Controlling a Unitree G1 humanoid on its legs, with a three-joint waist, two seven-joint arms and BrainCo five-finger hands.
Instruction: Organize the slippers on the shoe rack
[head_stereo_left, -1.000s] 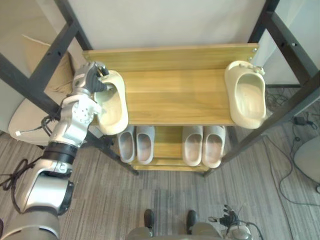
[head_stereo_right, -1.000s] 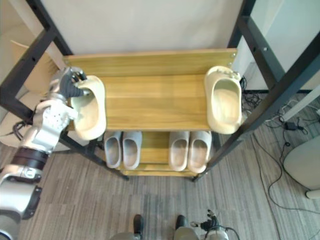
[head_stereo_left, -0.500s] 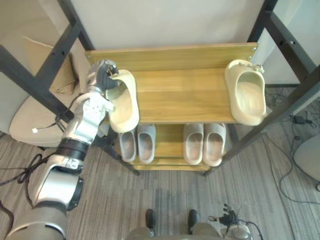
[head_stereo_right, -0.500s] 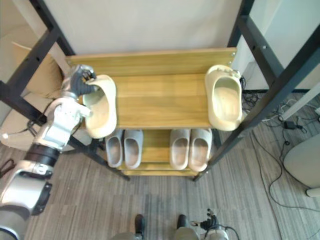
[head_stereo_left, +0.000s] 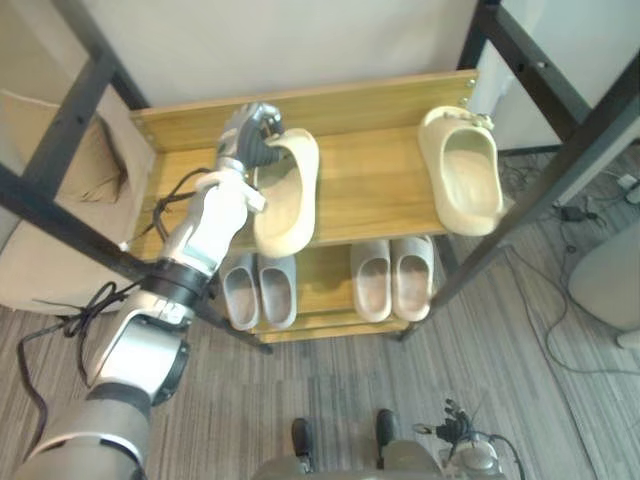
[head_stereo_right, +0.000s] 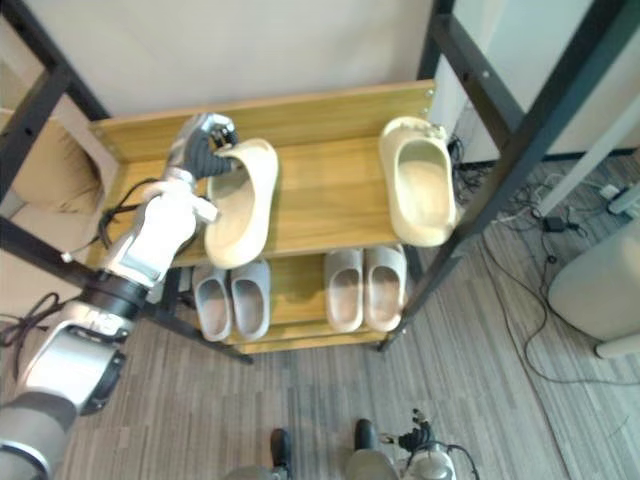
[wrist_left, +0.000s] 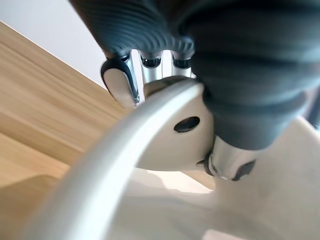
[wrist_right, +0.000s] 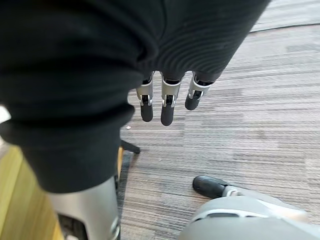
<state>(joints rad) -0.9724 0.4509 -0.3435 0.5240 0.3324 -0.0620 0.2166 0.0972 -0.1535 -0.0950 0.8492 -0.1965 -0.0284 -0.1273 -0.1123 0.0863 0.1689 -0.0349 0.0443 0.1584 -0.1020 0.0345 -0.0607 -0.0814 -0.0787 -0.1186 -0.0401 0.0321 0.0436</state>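
The grey striped carpet floor (head_stereo_left: 520, 340) carries the shoe rack (head_stereo_left: 350, 95), a black metal frame with wooden shelves and a wooden back board. A beige cushioned seat (head_stereo_left: 55, 215) stands just beside the rack's left end.

Top shelf (head_stereo_left: 370, 190): two cream slippers, well apart, both open side up with the toe toward the back board.
- The right cream slipper (head_stereo_left: 462, 178) lies at the right end of the shelf. Its heel is at the front edge.
- The left cream slipper (head_stereo_left: 285, 198) sits left of the shelf's centre, slightly angled. Its heel projects past the front edge. Whether its sole bears on the shelf cannot be determined.

Lower shelf (head_stereo_left: 326, 270): two pairs of grey slippers, heels toward the front edge. The left grey pair (head_stereo_left: 258, 290) sits near the left end and the right grey pair (head_stereo_left: 392, 278) near the right end, with bare wood between them.

Left hand (head_stereo_left: 250, 135): positioned at the toe of the left cream slipper, near the back board. Its fingers (wrist_left: 150, 62) are closed over the outside of the toe upper's rim, with the thumb pressed against the inside, so the rim is pinched.

Right hand (wrist_right: 169, 102): hangs low above the floor in front of the rack, fingers straight and released, grasping nothing
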